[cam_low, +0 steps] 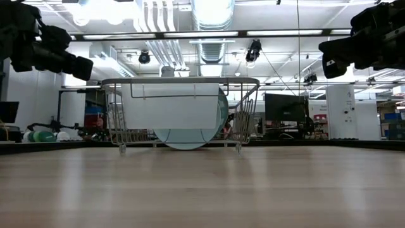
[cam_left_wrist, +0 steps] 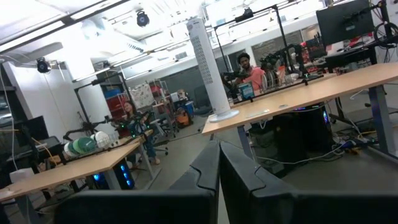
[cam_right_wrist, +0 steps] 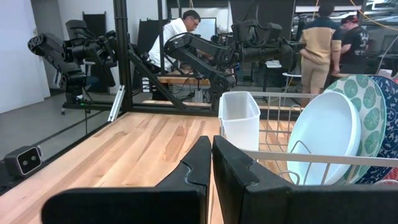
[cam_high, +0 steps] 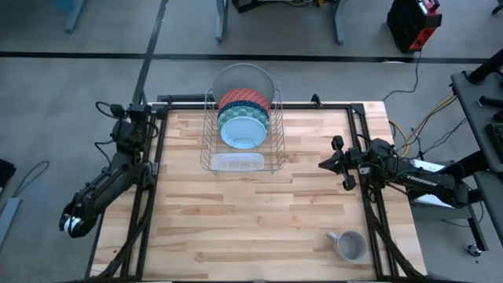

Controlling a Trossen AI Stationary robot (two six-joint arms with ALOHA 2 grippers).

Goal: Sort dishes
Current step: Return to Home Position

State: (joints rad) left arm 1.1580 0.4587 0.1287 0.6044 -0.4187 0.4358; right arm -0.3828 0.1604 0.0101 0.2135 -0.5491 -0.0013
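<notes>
— Right pincer (cam_right_wrist: 211, 142): clenched or released?
— Clenched on nothing, over the counter's (cam_high: 236, 228) right side. Left pincer (cam_left_wrist: 219, 146) is clenched too, empty, by the left edge.
— And the plates?
— First a mug (cam_high: 350, 246), near right. Then the rack (cam_right_wrist: 311, 157), far middle: a bin (cam_high: 236, 163) at its near end, then light-blue plate (cam_right_wrist: 323, 134), green plate (cam_right_wrist: 367, 102), blue plate (cam_right_wrist: 392, 118), red plate (cam_high: 240, 98), and grey plate (cam_high: 244, 77) farthest, all standing.

White lettering along the right arm (cam_high: 431, 179), apparently TROSSEN, barely legible in the high view, no other text readable
</notes>
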